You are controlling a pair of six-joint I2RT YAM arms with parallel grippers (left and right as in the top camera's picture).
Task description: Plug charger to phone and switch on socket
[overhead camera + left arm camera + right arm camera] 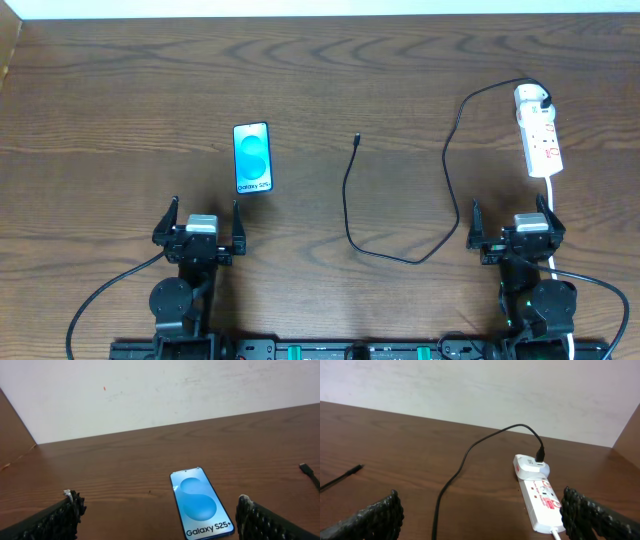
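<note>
The phone lies flat on the table, cyan screen up; in the left wrist view it is just ahead, right of centre. The charger cable loops across the table. Its connector tip lies free, right of the phone. Its white adapter sits in the socket strip at the far right, also seen in the right wrist view. My left gripper is open and empty, near the table's front edge below the phone. My right gripper is open and empty, just below the socket.
The socket's white cord runs down past my right gripper. A white wall borders the table's far edge. Black arm cables trail at the front.
</note>
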